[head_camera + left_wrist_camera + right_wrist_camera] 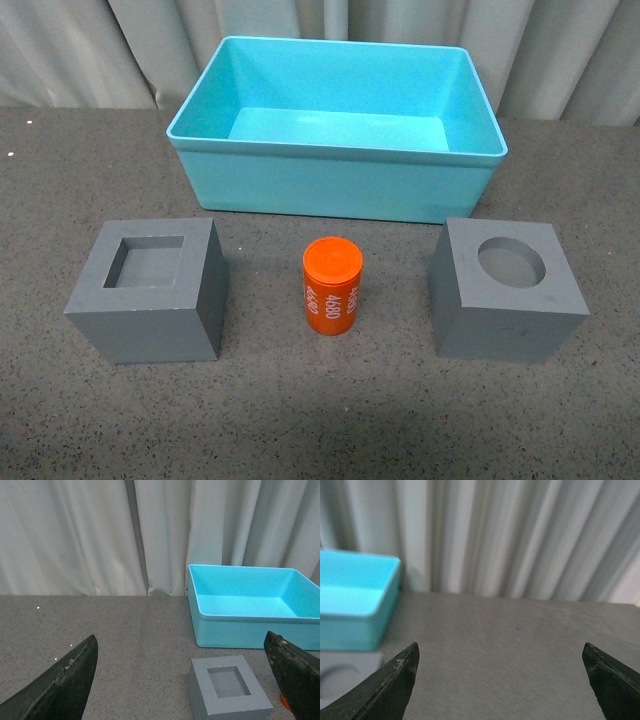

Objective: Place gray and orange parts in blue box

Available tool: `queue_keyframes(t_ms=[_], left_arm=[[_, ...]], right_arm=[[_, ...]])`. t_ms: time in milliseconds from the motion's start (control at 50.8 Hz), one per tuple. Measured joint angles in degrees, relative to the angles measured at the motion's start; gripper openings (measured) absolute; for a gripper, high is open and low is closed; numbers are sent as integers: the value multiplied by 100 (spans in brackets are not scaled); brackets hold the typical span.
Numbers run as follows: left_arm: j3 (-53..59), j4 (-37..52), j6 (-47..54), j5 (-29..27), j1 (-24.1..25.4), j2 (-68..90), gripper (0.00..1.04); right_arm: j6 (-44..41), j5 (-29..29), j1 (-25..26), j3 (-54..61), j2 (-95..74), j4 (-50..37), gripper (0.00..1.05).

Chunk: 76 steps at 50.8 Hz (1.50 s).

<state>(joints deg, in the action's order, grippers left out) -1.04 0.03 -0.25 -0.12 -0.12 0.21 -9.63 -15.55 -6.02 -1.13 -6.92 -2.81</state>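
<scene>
Plainly, 3 parts sat on the desk (300, 420) in a row near the front of the box (335, 185): square-recess cube (150, 295) left, orange cylinder (332, 288) upright between, round-recess cube (508, 292) right, none touching. Left hand (181, 637) and right hand (501, 647) both gaped wide, holding nothing.

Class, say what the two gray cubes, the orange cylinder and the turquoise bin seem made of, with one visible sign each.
Gray cube with square recess and gray cube with round recess: matte, uniform faces, probably plastic or dense foam. Orange cylinder: smooth, slightly glossy, likely plastic. Turquoise bin: smooth moulded plastic, soft sheen on walls.
</scene>
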Motion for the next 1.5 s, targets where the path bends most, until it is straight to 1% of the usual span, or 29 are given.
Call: queue_keyframes(t_ms=[20, 59, 138, 315, 433, 453, 650, 906, 926, 1064, 1103, 1162, 1241, 1300, 1320, 1359, 1438, 1497], left_arm=[[0, 0, 0, 2, 0, 0, 98], [0, 0, 0, 2, 0, 0, 98], [0, 0, 0, 2, 0, 0, 98], [0, 0, 0, 4, 0, 0, 98], [0, 0, -2, 7, 0, 0, 98], [0, 0, 0, 9, 0, 0, 98], [0, 0, 0, 9, 0, 0, 98], [0, 0, -2, 7, 0, 0, 98], [0, 0, -2, 7, 0, 0, 98], [0, 0, 0, 9, 0, 0, 98], [0, 0, 0, 9, 0, 0, 98], [0, 0, 0, 9, 0, 0, 98], [0, 0, 0, 9, 0, 0, 98], [0, 0, -2, 9, 0, 0, 98], [0, 0, -2, 7, 0, 0, 98], [0, 0, -2, 7, 0, 0, 98], [0, 0, -2, 9, 0, 0, 98], [0, 0, 0, 9, 0, 0, 98]], right_arm=[[-227, -258, -107, -28, -236, -98, 95], [-385, -352, -221, -57, -614, -291, 95], [-450, -280, -358, -210, -1576, -680, 95], [-39, 57, -466, -732, -3696, -1403, 95], [238, 326, -492, -1161, -4920, -1545, 95], [883, 767, -503, -1996, -7018, -1659, 95], [1292, 1016, -592, -2498, -8065, -1738, 95], [1725, 1137, -732, -3088, -9040, -1641, 94], [1757, 1158, -739, -3106, -9068, -1615, 92], [1976, 1224, -815, -3235, -9302, -1473, 73], [2028, 1231, -828, -3261, -9313, -1447, 69], [2079, 1220, -859, -3300, -9315, -1362, 61], [2144, 1224, -876, -3340, -9333, -1298, 52], [2197, 1235, -881, -3401, -9372, -1257, 40], [2199, 1239, -881, -3403, -9374, -1252, 39], [2212, 1257, -881, -3429, -9385, -1222, 34], [2251, 1263, -879, -3510, -9394, -1126, 21], [2293, 1270, -876, -3534, -9344, -990, 20]])
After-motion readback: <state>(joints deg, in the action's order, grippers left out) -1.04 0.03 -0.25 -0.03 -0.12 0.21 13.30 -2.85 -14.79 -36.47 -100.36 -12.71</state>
